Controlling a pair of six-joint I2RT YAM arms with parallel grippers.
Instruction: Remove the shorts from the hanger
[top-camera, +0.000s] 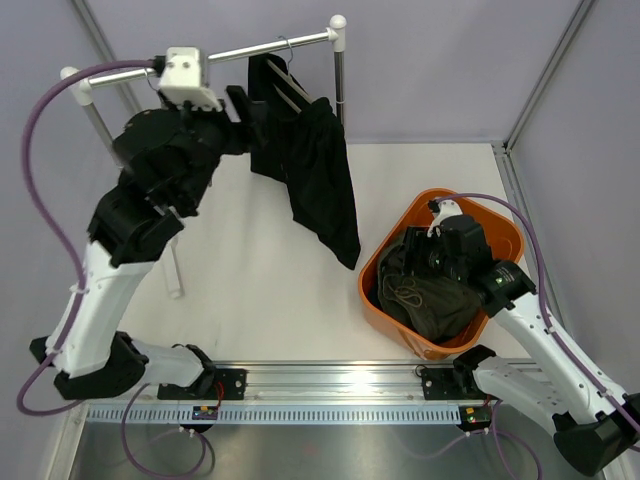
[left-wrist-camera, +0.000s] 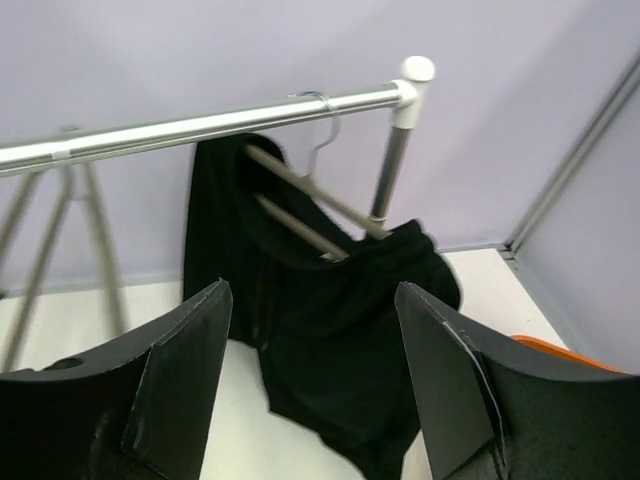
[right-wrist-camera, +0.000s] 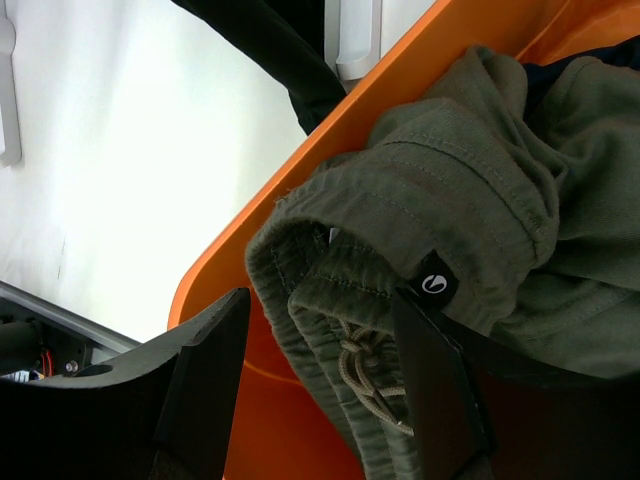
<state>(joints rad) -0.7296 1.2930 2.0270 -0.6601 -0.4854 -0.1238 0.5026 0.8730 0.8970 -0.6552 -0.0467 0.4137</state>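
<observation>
The black shorts (top-camera: 322, 175) hang draped over a wire hanger (left-wrist-camera: 310, 187) on the metal rail (top-camera: 270, 47) at the upper centre of the top view, one leg trailing down toward the middle. The olive-grey shorts (right-wrist-camera: 450, 220), drawstring showing, lie bunched in the orange basket (right-wrist-camera: 270, 420) at right. The left gripper (left-wrist-camera: 310, 295) sits just left of the black shorts, fingers spread wide, holding nothing. The right gripper (right-wrist-camera: 320, 300) hangs over the olive waistband, fingers wide apart and empty.
</observation>
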